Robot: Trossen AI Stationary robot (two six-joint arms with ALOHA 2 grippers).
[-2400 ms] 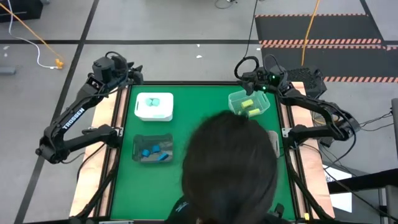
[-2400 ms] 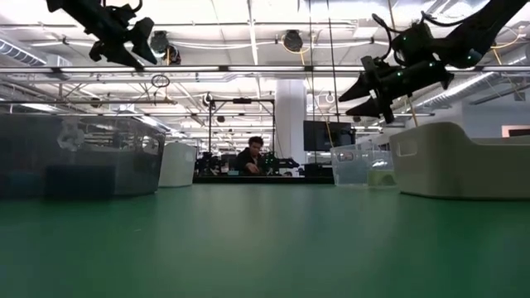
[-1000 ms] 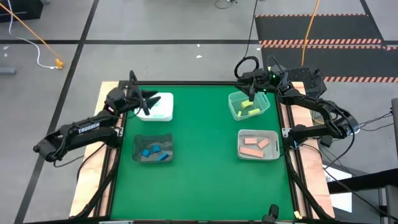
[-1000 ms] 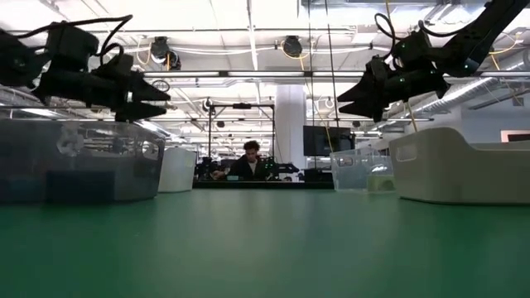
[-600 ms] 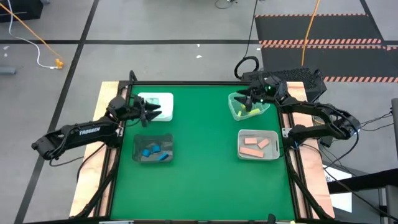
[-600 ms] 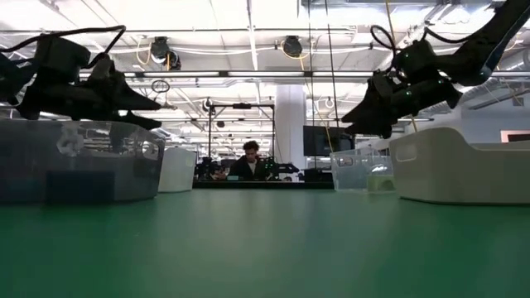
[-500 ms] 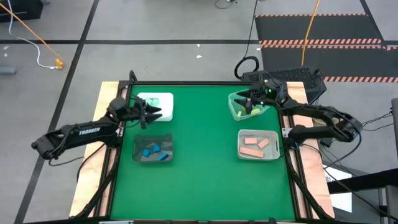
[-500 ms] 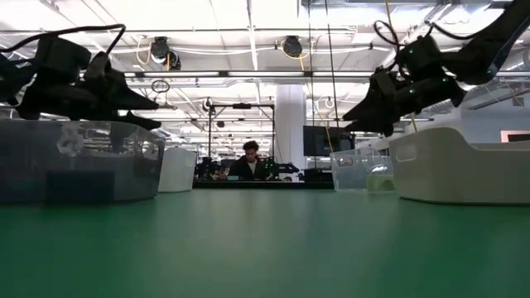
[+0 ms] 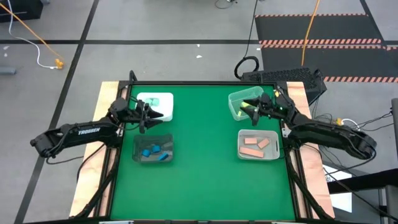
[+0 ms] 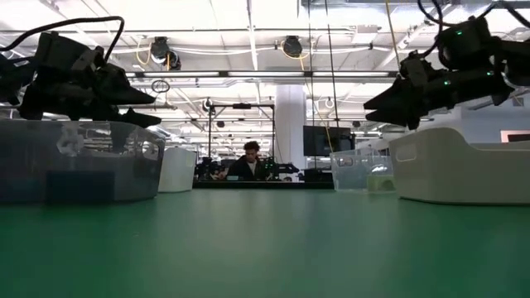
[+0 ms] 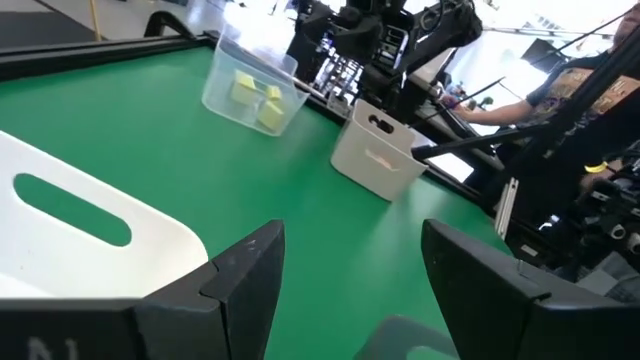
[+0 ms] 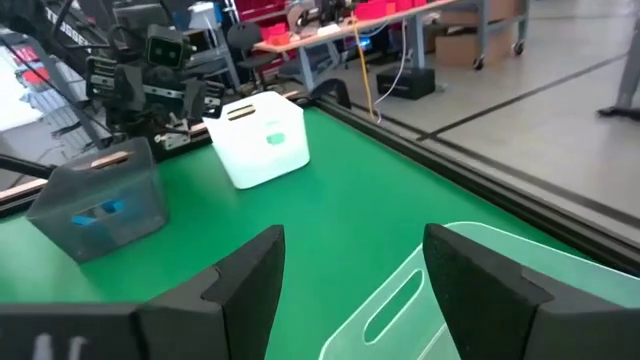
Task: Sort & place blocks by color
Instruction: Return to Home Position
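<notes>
All blocks [image 9: 155, 151] lay sorted inside 4 trays [image 9: 259, 158]. Left gripper [image 9: 154, 115] and right gripper [image 9: 245, 107] hung wide-jawed, empty, low over trays; a careless retreat could clip a rim and spill them

Only legible txt: "TROSSEN", white caps, on the dark forearm link of the left arm [image 9: 89, 130], high view, running lengthwise along the link, just off the left edge of the table [image 9: 205, 180].

Left wrist view: pale letter-like marks on the dark housing [image 11: 60, 335] behind the left gripper [image 11: 350, 230], cut off by pic edge, can't read. Same on the housing [image 12: 60, 335] behind the right gripper [image 12: 352, 232].

Floor, far right: red/white striped marking tape [image 9: 320, 42] along a dark mat [image 9: 323, 28].
</notes>
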